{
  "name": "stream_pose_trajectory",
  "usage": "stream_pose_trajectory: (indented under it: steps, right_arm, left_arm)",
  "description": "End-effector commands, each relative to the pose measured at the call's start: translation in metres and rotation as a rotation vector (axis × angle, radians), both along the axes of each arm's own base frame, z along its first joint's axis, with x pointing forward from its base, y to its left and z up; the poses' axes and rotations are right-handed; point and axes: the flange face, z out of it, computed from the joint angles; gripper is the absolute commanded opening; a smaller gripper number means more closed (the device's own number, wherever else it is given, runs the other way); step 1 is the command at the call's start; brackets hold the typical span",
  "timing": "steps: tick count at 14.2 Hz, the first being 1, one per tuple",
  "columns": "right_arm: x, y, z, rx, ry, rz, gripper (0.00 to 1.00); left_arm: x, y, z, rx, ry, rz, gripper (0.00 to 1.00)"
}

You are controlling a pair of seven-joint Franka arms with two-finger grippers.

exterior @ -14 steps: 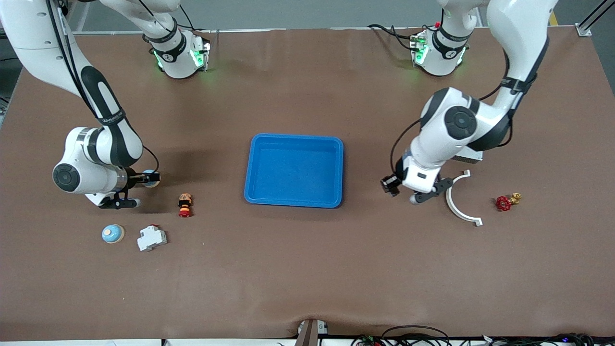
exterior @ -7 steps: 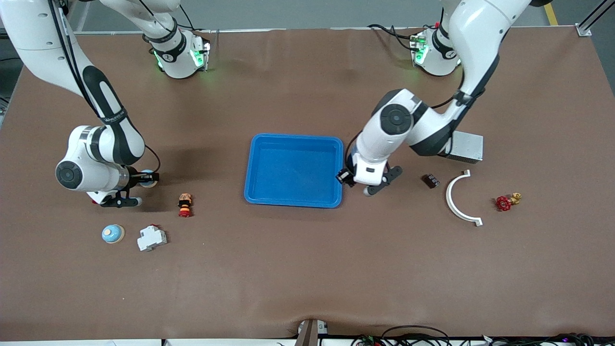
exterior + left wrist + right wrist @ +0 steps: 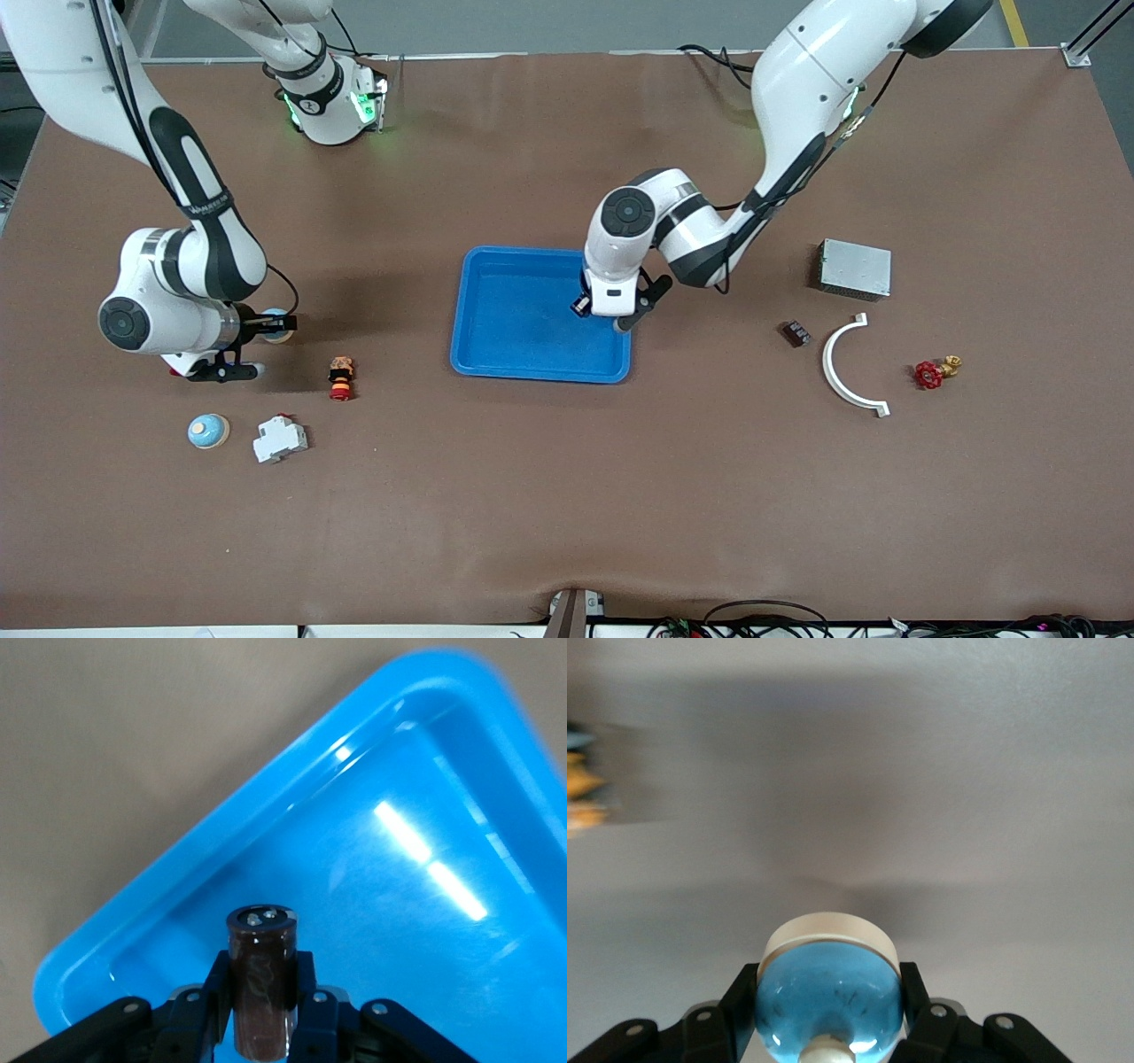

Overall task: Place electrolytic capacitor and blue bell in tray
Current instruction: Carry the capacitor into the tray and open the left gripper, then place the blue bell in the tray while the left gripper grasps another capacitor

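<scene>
The bright-blue tray [image 3: 523,341] lies mid-table and fills the left wrist view [image 3: 399,859]. My left gripper [image 3: 586,308] hangs over the tray's inside near the rim at the left arm's end, shut on the dark brown electrolytic capacitor [image 3: 261,979], which stands between its fingers [image 3: 199,1014]. My right gripper [image 3: 266,327] is toward the right arm's end of the table, just above the mat, shut on a blue bell [image 3: 828,992] with a cream base; the bell also shows in the front view [image 3: 280,325]. A second blue bell [image 3: 208,431] sits on the mat nearer the front camera.
A white breaker block [image 3: 280,439] and a small red-orange figure [image 3: 340,377] lie near the right gripper. Toward the left arm's end are a grey metal box [image 3: 854,268], a small dark part [image 3: 795,333], a white curved piece [image 3: 849,372] and a red valve [image 3: 930,373].
My left arm has swung from beside the white curved piece to over the tray, carrying the capacitor. The right arm has barely moved and has just closed on its bell.
</scene>
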Motion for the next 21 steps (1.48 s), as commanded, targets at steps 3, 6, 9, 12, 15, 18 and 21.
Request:
stream_pose_trajectory:
  steps: [3,6,9,12,15,18,21]
  right_arm:
    - [-0.012,0.115,0.082,-0.067,-0.033,-0.145,0.24]
    - [-0.020,0.173,0.086,-0.018,-0.009,-0.251,0.23]
    - [-0.026,0.232,0.094,0.075,0.025,-0.349,0.23]
    - [-0.034,0.278,0.074,0.107,0.047,-0.406,0.23]
    - [-0.053,0.328,0.051,0.086,0.034,-0.387,0.23]
    - [-0.064,0.349,0.026,0.076,0.033,-0.359,0.23]
    - [-0.076,0.368,0.002,0.067,0.024,-0.337,0.23]
  left_arm:
    - [0.005,-0.001,0.002,0.024,-0.017,0.053,1.00]
    - [0.027,0.013,0.032,0.008,-0.058,0.140,1.00]
    - [0.048,0.045,0.084,0.086,-0.092,0.186,1.00]
    - [0.090,0.118,0.101,0.164,-0.076,0.231,1.00]
    - [0.115,0.195,0.080,0.253,0.007,0.266,1.00]
    - [0.119,0.275,0.030,0.369,0.047,0.269,1.00]
    - [0.108,0.326,-0.001,0.429,0.060,0.214,1.00]
